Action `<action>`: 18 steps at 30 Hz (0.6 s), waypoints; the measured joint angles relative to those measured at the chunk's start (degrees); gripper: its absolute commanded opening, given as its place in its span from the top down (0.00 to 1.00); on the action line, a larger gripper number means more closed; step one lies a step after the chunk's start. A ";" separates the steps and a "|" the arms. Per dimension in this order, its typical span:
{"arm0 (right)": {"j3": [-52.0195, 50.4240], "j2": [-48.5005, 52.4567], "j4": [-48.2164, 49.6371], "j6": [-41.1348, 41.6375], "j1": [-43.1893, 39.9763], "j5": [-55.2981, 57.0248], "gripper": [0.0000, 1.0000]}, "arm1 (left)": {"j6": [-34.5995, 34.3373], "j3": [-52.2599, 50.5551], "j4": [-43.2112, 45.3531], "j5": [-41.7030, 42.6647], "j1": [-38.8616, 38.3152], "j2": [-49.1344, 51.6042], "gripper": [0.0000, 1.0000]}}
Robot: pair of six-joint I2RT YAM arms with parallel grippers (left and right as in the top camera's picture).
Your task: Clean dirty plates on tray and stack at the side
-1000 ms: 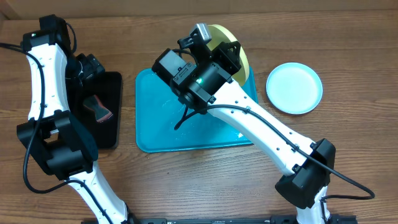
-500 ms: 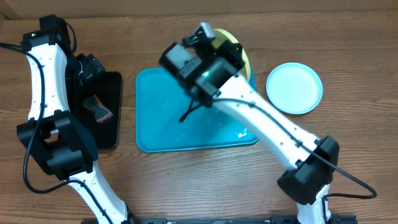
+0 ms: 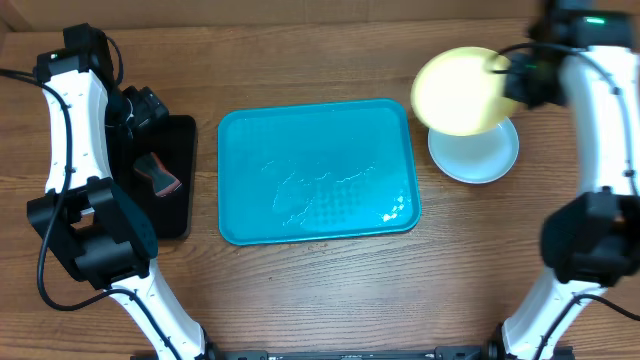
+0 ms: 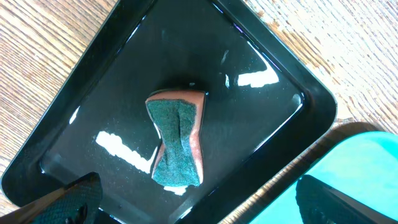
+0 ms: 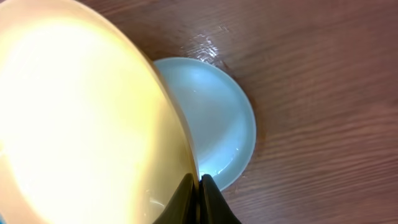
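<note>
My right gripper (image 3: 512, 78) is shut on the rim of the yellow-green plate (image 3: 457, 90) and holds it tilted in the air, over the left part of the pale blue plate (image 3: 480, 152) that lies on the table right of the tray. In the right wrist view the yellow-green plate (image 5: 81, 118) fills the left, pinched between the fingers (image 5: 198, 190), with the pale blue plate (image 5: 217, 118) below it. The turquoise tray (image 3: 317, 170) holds no plates, only wet streaks. My left gripper (image 4: 193, 199) is open above the black tray.
A small black tray (image 3: 165, 175) at the left holds a green and pink sponge (image 3: 158, 172), also in the left wrist view (image 4: 176, 140). The black tray (image 4: 124, 74) sits close beside the turquoise tray's left edge (image 4: 367, 168).
My right arm has swung from over the tray's back edge to the right with the yellow-green plate, which now hangs over the pale blue plate. The left arm has not moved.
</note>
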 measured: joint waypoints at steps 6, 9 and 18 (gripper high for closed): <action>-9.92 0.00 5.44 0.50 -10.19 -10.25 0.96 | 0.00 0.00 -0.02 0.00 0.00 0.00 0.00; -16.02 0.00 10.71 0.70 -10.64 -11.93 0.96 | 0.00 0.00 -0.02 0.00 0.00 0.00 0.00; -25.51 0.00 18.12 0.94 -10.47 -13.09 0.96 | 0.00 0.00 0.00 0.00 0.00 0.00 0.00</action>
